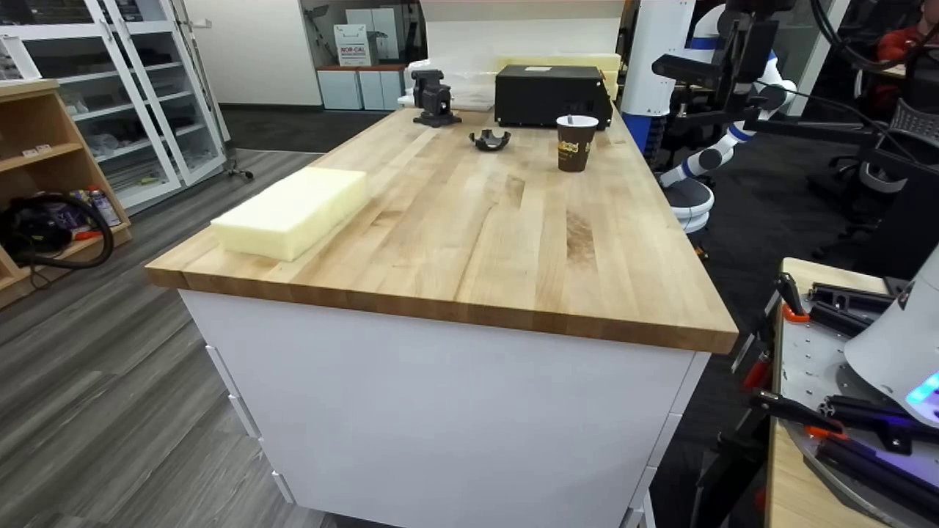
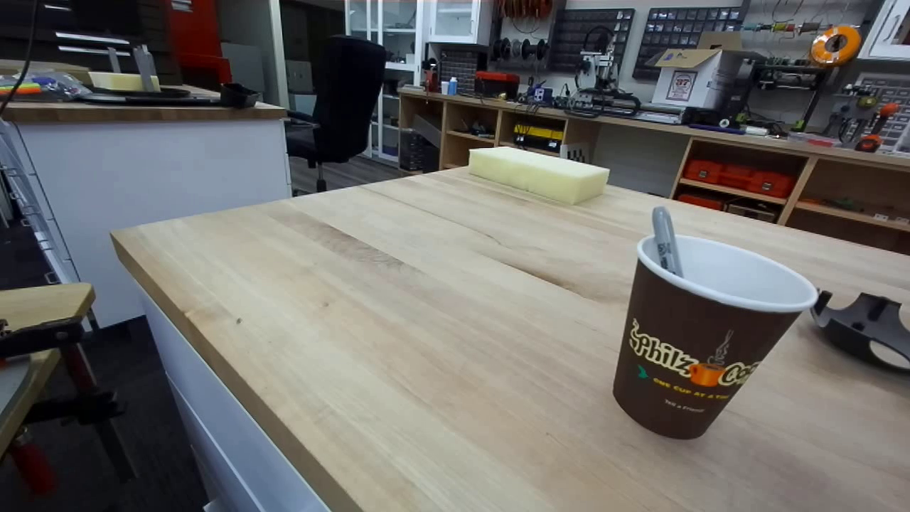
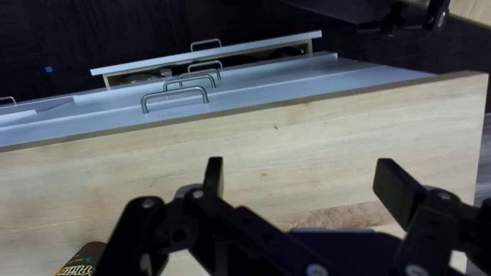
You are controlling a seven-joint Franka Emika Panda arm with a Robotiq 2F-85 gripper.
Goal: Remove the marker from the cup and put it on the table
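A grey marker (image 2: 667, 242) stands in the Philz paper cup (image 2: 707, 334), slanting out past the rim at about ten o'clock of its white mouth in an exterior view. The cup is upright on the wooden tabletop (image 2: 426, 320). From it in that view, a pale yellow foam block (image 2: 538, 176) lies well apart, between ten and eleven o'clock, and a black curved bracket (image 2: 857, 323) sits near, at three. A black box (image 1: 546, 97) stands behind the cup, at eleven o'clock, in an exterior view. In the wrist view, the pincer (image 3: 303, 178) is spread wide, its jaws well apart; the cup shows partly, at eight o'clock.
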